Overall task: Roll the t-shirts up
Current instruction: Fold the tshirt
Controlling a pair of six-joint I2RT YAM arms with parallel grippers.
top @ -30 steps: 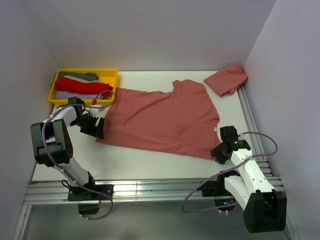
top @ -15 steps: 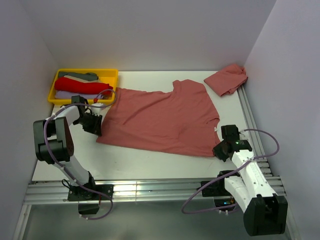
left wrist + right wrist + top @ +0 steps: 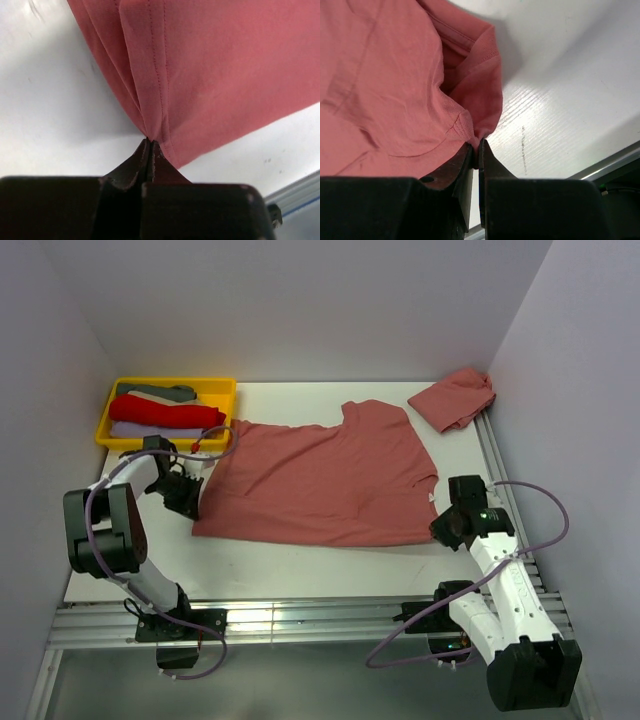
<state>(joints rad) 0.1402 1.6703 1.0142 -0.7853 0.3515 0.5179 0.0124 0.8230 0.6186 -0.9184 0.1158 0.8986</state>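
Note:
A salmon-red t-shirt (image 3: 320, 480) lies spread flat across the middle of the white table. My left gripper (image 3: 190, 502) is shut on its hem at the near left corner; in the left wrist view the stitched hem (image 3: 156, 75) bunches into the closed tips (image 3: 149, 141). My right gripper (image 3: 440, 528) is shut on the shirt's near right corner, and the right wrist view shows the ribbed collar cloth (image 3: 475, 100) pinched between the fingers (image 3: 478, 146). A second salmon t-shirt (image 3: 455, 398) lies crumpled at the far right corner.
A yellow tray (image 3: 222, 388) at the far left holds rolled red and grey cloth (image 3: 165, 412). Metal rails run along the table's near edge (image 3: 300, 618) and right side (image 3: 498, 460). Grey walls close in on three sides.
Both grippers have shut on the shirt's near corners. The right gripper has moved back and right with its corner. The left gripper has shifted slightly with the hem.

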